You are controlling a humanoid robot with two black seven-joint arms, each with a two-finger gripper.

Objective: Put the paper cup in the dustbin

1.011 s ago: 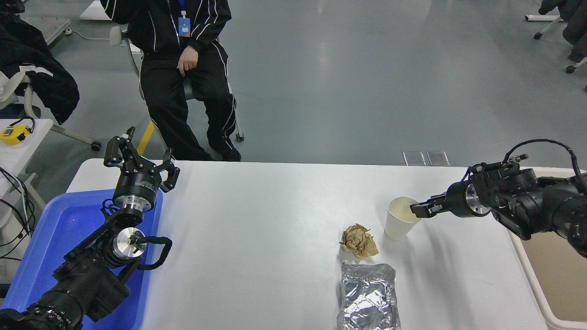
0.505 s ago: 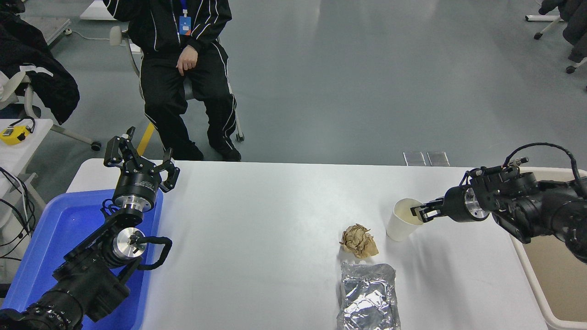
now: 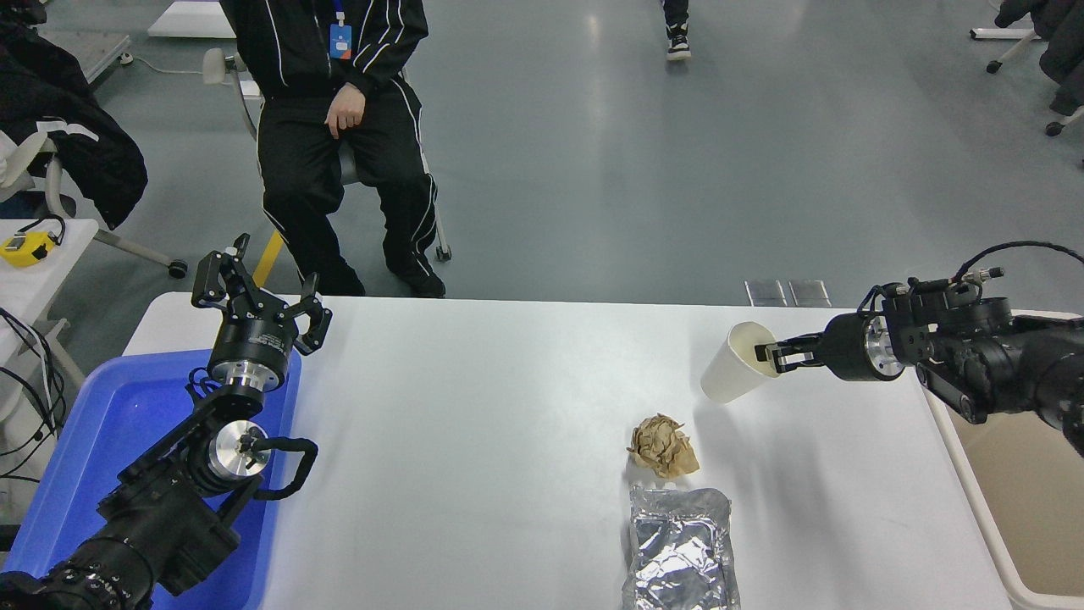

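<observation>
The white paper cup (image 3: pixel 730 366) hangs tilted above the table at the right, its cream inside facing right. My right gripper (image 3: pixel 772 354) is shut on the cup's rim, one finger inside and one outside, and holds it clear of the table. The beige dustbin (image 3: pixel 974 500) stands off the table's right edge, mostly cut off by the picture; my right arm reaches over its far end. My left gripper (image 3: pixel 258 284) is parked open at the far left, above the blue tray.
A crumpled brown paper ball (image 3: pixel 662 445) and a silver foil bag (image 3: pixel 680 549) lie below and left of the cup. A blue tray (image 3: pixel 76 457) sits at the table's left edge. A person in black (image 3: pixel 339 127) sits beyond the far side.
My right gripper closed on the cup's rim, then lifted it off the table, upward and slightly back. The cup now hangs more tilted. The left arm has not moved.
</observation>
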